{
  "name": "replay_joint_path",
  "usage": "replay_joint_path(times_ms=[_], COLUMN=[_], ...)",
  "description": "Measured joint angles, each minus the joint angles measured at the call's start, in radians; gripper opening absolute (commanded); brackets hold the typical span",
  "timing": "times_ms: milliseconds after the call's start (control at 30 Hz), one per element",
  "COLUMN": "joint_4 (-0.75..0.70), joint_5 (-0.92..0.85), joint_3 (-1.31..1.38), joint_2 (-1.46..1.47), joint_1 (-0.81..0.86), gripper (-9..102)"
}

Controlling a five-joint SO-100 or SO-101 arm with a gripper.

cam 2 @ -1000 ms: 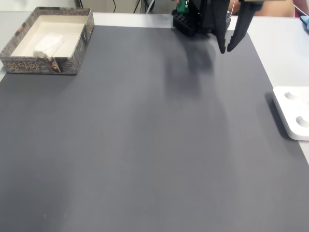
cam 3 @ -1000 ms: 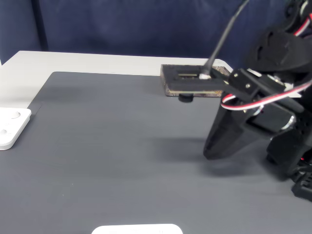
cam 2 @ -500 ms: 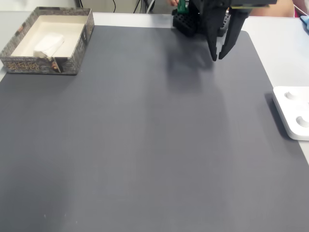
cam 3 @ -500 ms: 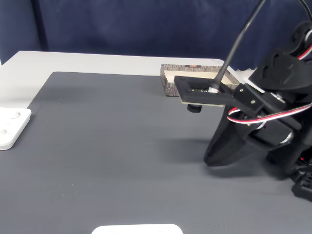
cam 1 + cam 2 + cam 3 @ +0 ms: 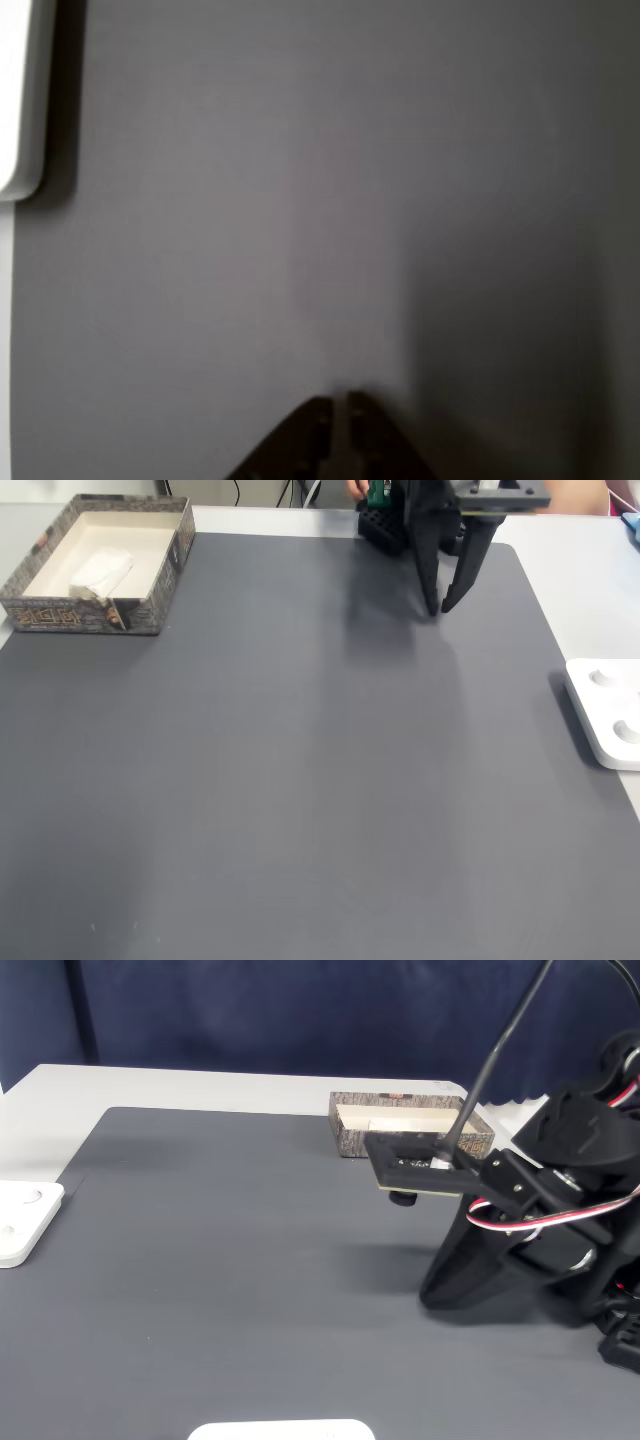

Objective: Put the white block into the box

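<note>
My black two-finger pincer (image 5: 436,608) hangs low over the dark grey mat (image 5: 300,780) covering the pale tabletop (image 5: 590,570); its fingers are nearly pressed together, a thin slit between the tips, and it pinches nothing. In the other view the tips (image 5: 338,405) point out over bare mat. In the fixed view from above, the small plain white rectangular block (image 5: 100,572) lies well apart from me, far off to the left, already resting inside the shallow rectangular box with cream inside and speckled brown rim (image 5: 160,580), its long axis running diagonally toward that box's upper right. So I judge the block placed, and any coming move only carries me clear. Counted: one block, one box, one pincer. One flat white device (image 5: 607,712) sits at the mat's right edge; in the low fixed view, another white piece (image 5: 282,1429) shows at the bottom
</note>
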State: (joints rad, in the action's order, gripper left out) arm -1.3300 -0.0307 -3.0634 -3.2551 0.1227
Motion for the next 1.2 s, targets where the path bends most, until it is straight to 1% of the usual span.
replay_joint_path(times_ms=[600,867,1200], joint_4=[-0.002,-0.002,-0.002], joint_5=[0.0,0.0,0.0], joint_3=[-0.009,-0.009,-0.009], joint_2=[-0.035,-0.035,-0.035], joint_1=[0.095,0.087,0.005], gripper=[-2,-2,-2])
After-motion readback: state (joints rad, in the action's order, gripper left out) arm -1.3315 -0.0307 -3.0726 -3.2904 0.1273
